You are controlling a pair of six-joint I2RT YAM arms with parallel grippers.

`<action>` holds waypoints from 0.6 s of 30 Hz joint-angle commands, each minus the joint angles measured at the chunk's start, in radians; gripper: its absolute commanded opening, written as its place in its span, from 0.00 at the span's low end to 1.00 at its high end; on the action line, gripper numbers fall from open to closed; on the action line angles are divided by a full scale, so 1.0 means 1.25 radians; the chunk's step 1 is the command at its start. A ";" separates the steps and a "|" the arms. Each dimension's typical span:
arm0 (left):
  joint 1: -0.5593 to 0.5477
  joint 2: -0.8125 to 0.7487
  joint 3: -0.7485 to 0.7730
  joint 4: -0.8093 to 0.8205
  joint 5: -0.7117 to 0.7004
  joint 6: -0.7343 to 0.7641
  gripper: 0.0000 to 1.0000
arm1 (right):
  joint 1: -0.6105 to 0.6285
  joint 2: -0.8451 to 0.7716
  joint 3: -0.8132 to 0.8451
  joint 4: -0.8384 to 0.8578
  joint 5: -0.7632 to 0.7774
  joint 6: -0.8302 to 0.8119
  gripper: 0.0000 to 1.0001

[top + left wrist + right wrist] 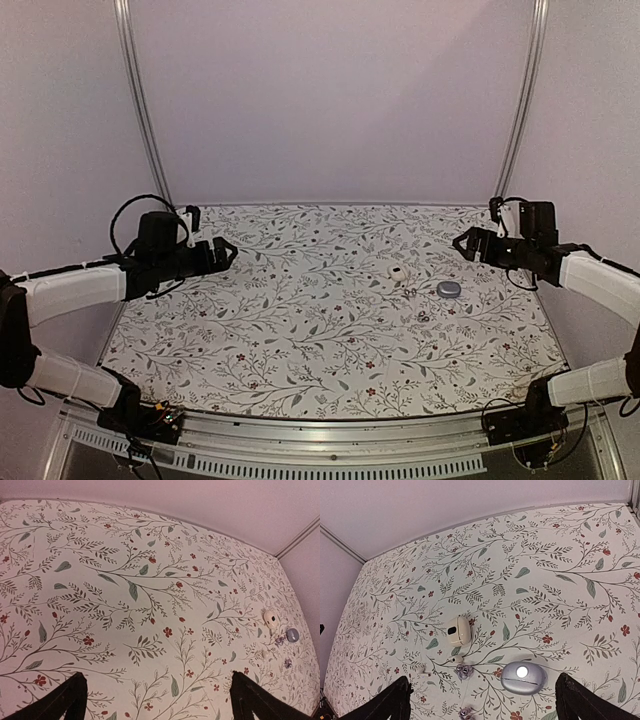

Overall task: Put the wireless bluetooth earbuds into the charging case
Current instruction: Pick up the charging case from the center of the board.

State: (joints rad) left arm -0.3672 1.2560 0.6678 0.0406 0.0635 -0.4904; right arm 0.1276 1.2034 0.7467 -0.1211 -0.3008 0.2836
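A closed cream charging case [458, 630] lies on the floral table, right of centre in the top view [397, 272]. A closed lavender oval case [524, 678] lies near it [448, 289]. Two white earbuds [456, 658] [423, 670] and two purple earbuds [464, 670] [466, 712] lie loose beside the cases. My right gripper [483, 682] is open and empty, raised above the table at the right, behind the cases [465, 243]. My left gripper [157, 685] is open and empty, raised at the far left [225, 252]. Both cases show small at the right of the left wrist view [270, 618] [292, 634].
The table has a floral cloth [300, 330] and ends at a plain back wall [330, 100]. Two metal rails [145, 110] [520, 110] rise at the back corners. Cables loop over the left arm [125, 225].
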 commanded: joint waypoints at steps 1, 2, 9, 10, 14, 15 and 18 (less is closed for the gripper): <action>-0.013 0.003 0.018 0.017 -0.002 -0.010 1.00 | -0.006 0.021 -0.001 -0.060 -0.014 -0.029 0.99; -0.014 0.003 0.017 0.017 -0.003 -0.011 1.00 | -0.005 0.029 -0.001 -0.066 -0.013 -0.032 0.99; -0.026 0.008 0.009 0.021 -0.001 -0.017 1.00 | 0.014 0.089 -0.006 -0.089 0.057 -0.030 0.99; -0.028 0.010 0.008 0.022 -0.002 -0.019 1.00 | 0.017 0.099 -0.005 -0.096 0.074 -0.029 0.99; -0.033 0.015 0.009 0.023 -0.004 -0.027 1.00 | 0.039 0.136 -0.002 -0.109 0.134 -0.036 0.94; -0.035 0.013 0.008 0.026 -0.003 -0.030 1.00 | 0.046 0.154 0.002 -0.113 0.155 -0.038 0.93; -0.038 0.012 0.002 0.038 0.001 -0.033 1.00 | 0.074 0.203 0.019 -0.120 0.198 -0.041 0.92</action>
State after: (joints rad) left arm -0.3985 1.2636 0.6689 0.0483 0.0628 -0.5175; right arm 0.1810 1.3922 0.7448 -0.2398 -0.1593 0.2455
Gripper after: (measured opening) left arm 0.996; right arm 0.927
